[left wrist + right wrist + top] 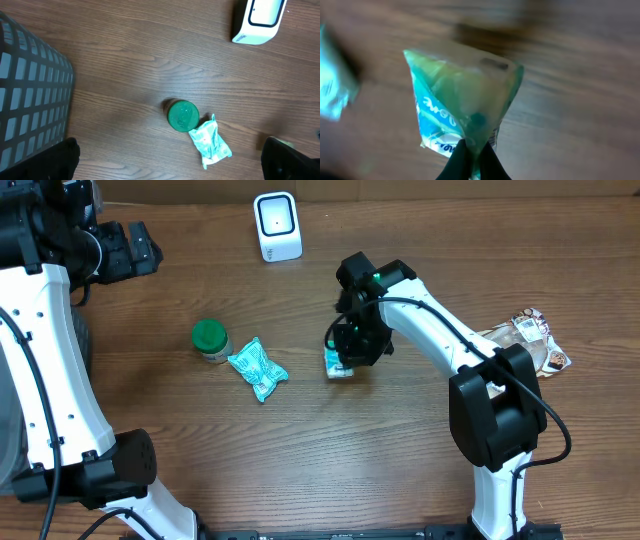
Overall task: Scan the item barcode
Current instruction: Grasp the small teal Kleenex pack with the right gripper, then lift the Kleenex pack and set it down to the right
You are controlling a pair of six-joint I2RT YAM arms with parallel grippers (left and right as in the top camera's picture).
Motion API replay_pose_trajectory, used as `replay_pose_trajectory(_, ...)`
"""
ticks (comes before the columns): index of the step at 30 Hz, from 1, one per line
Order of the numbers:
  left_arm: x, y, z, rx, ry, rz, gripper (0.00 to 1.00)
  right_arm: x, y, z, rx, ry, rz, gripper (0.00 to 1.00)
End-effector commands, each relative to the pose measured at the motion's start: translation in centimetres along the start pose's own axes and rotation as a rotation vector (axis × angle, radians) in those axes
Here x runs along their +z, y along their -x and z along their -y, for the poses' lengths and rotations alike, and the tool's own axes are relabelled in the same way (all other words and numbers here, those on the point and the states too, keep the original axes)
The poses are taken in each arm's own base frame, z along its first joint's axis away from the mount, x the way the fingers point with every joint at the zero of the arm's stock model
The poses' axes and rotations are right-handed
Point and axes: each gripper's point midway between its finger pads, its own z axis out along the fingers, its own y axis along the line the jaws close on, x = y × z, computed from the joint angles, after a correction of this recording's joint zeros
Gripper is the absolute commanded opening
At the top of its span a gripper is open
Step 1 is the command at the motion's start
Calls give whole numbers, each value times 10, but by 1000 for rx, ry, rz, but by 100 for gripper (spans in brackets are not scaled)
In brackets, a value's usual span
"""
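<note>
A green-and-white plastic packet (340,366) (462,102) is pinched by its edge in my right gripper (347,352) (472,152), which is shut on it just above the middle of the table. The white barcode scanner (277,226) (260,19) stands upright at the back, to the upper left of the held packet and apart from it. My left gripper (135,248) (175,160) hangs wide open at the far left, with nothing between its black fingertips (66,159).
A green-lidded jar (210,339) (182,115) and a teal packet (257,369) (210,142) lie left of centre, touching. Brown snack packets (535,340) sit at the right edge. A grey mesh basket (30,100) stands at the left.
</note>
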Motion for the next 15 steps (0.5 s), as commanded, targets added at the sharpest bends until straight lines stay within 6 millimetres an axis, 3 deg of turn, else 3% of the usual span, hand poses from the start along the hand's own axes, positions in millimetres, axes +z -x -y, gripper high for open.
replay_pose_trajectory(1,-1,0,2,25,3,5,100,-10,2,8,340,-44,58,5)
replay_pose_trajectory(5,-1,0,2,25,3,5,100,-6,-5,11,317,-60,34,17)
replay_pose_trajectory(8,-1,0,2,25,3,5,99,-17,-4,14,261,-59,28,28)
replay_pose_trajectory(13,-1,0,2,25,3,4,99,-57,5,17,82,-44,46,50)
replay_pose_trajectory(15,-1,0,2,26,3,5,100,-76,10,15,-20,-37,73,67)
